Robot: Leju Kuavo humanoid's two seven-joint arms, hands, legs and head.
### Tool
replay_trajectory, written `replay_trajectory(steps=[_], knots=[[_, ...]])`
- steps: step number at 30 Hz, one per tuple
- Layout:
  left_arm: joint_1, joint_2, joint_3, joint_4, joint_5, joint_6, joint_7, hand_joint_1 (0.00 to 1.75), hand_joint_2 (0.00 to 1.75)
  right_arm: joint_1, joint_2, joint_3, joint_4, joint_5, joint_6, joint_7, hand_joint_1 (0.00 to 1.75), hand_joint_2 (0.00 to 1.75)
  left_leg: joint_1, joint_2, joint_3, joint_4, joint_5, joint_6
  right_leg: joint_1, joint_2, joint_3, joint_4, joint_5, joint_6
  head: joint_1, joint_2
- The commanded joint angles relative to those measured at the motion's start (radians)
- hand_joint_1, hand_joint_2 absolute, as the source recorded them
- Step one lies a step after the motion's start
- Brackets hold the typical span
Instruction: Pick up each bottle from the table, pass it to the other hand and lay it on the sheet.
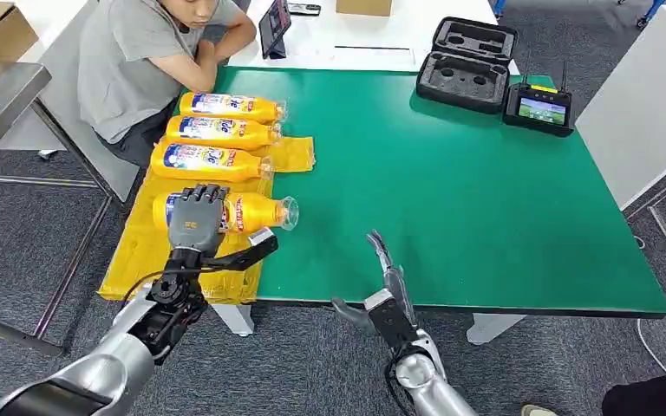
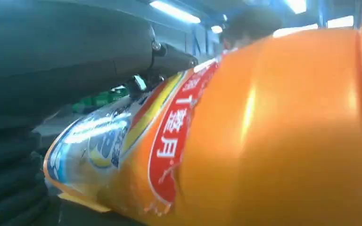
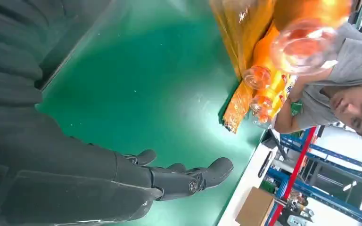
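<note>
Bottles (image 1: 217, 135) lying on yellow sheet (image 1: 143, 251), left robot hand (image 1: 196, 217) gripping nearest bottle (image 1: 256, 212)

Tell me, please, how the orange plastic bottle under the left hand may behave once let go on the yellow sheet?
The orange plastic bottle lies on its round side, so it may roll. The crinkled yellow sheet could slow it. Its glossy surface looks slippery for the left hand.
</note>
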Motion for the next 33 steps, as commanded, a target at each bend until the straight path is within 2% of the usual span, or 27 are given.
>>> replay_trajectory(steps=[1, 5, 11, 25, 30, 31, 32, 33], knots=[[-0.158, 0.008, -0.053, 0.193, -0.049, -0.141, 0.03, 1.75, 1.75, -0.049, 0.015, -0.015, 0.051, 0.008, 0.016, 0.005, 0.0, 1.75, 0.001, 0.002, 0.001, 0.002, -0.001, -0.001, 0.001, 0.001, 0.001, 0.001, -0.001, -0.002, 0.0, 0.0], [-0.198, 0.014, -0.083, 0.23, -0.097, -0.255, 0.04, 1.75, 1.75, -0.065, 0.022, -0.004, 0.069, 0.01, 0.03, 0.005, 0.0, 1.75, 0.001, 0.002, 0.001, 0.002, -0.001, -0.001, 0.001, 0.001, 0.0, 0.002, -0.001, -0.002, 0.0, 0.0], [-0.212, 0.015, -0.12, 0.245, -0.148, -0.348, 0.033, 1.75, 1.75, -0.073, 0.031, 0.013, 0.085, 0.007, 0.037, 0.005, 0.0, 1.75, 0.001, 0.002, 0.001, 0.002, -0.001, -0.001, 0.001, 0.002, 0.001, 0.002, -0.001, -0.002, 0.0, 0.0], [-0.221, 0.022, -0.13, 0.259, -0.184, -0.403, 0.055, 1.75, 1.75, -0.099, 0.038, 0.041, 0.109, 0.003, 0.046, 0.005, 0.0, 1.75, 0.001, 0.002, 0.0, 0.001, -0.001, -0.001, 0.001, 0.002, 0.0, 0.001, 0.0, -0.001, 0.0, 0.0], [-0.184, 0.02, -0.091, 0.251, -0.154, -0.356, 0.057, 1.66, 1.75, -0.102, 0.035, 0.048, 0.115, 0.001, 0.041, 0.005, 0.0, 1.75, 0.001, 0.004, 0.002, 0.002, -0.002, -0.001, 0.001, 0.003, 0.002, 0.002, -0.001, -0.002, 0.0, 0.0], [-0.181, 0.018, -0.088, 0.252, -0.151, -0.351, 0.054, 1.61, 1.75, -0.101, 0.034, 0.049, 0.115, 0.001, 0.041, 0.005, 0.0, 1.75, 0.0, 0.003, 0.002, 0.001, -0.001, -0.001, 0.001, 0.002, 0.001, 0.001, -0.001, -0.002, 0.0, 0.0], [-0.178, 0.013, -0.073, 0.254, -0.137, -0.349, 0.049, 1.47, 1.75, -0.101, 0.034, 0.051, 0.113, 0.001, 0.042, 0.005, 0.0, 1.75, 0.001, 0.003, 0.003, 0.002, -0.002, -0.001, 0.001, 0.003, 0.002, 0.002, -0.001, -0.002, 0.0, 0.0], [-0.179, 0.011, -0.08, 0.259, -0.147, -0.351, 0.054, 1.45, 1.75, -0.101, 0.033, 0.053, 0.111, 0.0, 0.042, 0.005, 0.0, 1.75, 0.0, 0.003, 0.002, 0.001, -0.001, -0.001, 0.001, 0.002, 0.002, 0.001, -0.001, -0.002, 0.0, 0.0]])
